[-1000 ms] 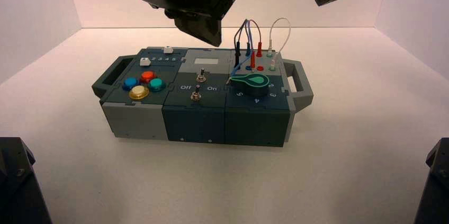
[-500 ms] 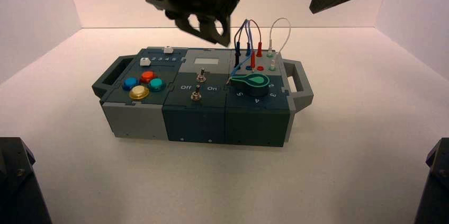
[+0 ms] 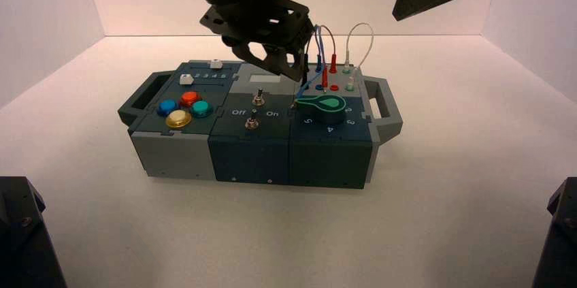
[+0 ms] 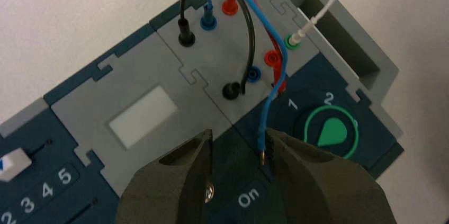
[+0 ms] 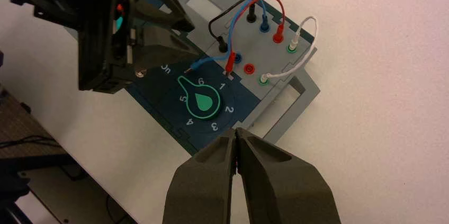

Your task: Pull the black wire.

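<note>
Toward one o'clock on the box (image 3: 249, 158), as the high view shows, I have my left claw (image 3: 292, 75) beside the sockets; my right claw (image 3: 400, 16) idles farther off at one o'clock.

In the left wrist view the left claw is partly open, gripping nothing. The black wire (image 4: 251, 33) arches between two black sockets, both filled; the near blue socket (image 4: 254, 74) is empty. I judge I'm lining up: next, lower and close on a black plug, avoiding the loose blue lead (image 4: 283, 49).

In the right wrist view the right claw is closed, empty.
</note>
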Controlling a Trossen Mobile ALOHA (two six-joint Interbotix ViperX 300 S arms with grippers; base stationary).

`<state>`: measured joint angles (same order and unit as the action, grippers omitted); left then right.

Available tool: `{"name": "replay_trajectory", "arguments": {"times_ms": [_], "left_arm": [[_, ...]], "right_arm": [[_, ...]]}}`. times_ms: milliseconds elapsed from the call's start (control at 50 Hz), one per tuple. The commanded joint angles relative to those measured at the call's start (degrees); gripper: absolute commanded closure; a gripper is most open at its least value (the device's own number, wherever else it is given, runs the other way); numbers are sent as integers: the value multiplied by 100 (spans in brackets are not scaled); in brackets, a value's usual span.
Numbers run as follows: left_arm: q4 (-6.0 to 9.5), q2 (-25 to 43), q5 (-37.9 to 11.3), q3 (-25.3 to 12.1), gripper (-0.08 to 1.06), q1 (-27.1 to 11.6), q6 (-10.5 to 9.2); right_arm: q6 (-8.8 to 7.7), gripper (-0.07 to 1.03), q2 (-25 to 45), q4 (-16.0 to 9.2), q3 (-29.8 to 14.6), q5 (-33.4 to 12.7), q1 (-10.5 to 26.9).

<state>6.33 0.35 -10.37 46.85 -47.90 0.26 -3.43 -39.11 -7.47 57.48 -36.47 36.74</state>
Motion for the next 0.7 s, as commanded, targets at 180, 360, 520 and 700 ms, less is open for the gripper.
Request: {"name": "replay_trajectory", "arguments": {"times_ms": [180, 360, 520, 700], "left_arm": [[-35, 132, 44, -457, 44, -9, 79], [-62, 264, -44, -650, 45, -18, 158], [-105, 413, -123, -835, 45, -9, 202], [-123, 519, -176, -958, 49, -9, 211]], "right_arm": [[-9, 98, -18, -26, -193, 62, 35], [-9, 98, -26, -26, -176, 62, 35], [-9, 98, -35, -35, -176, 62, 35], [-9, 98, -44, -35, -158, 62, 35]]}}
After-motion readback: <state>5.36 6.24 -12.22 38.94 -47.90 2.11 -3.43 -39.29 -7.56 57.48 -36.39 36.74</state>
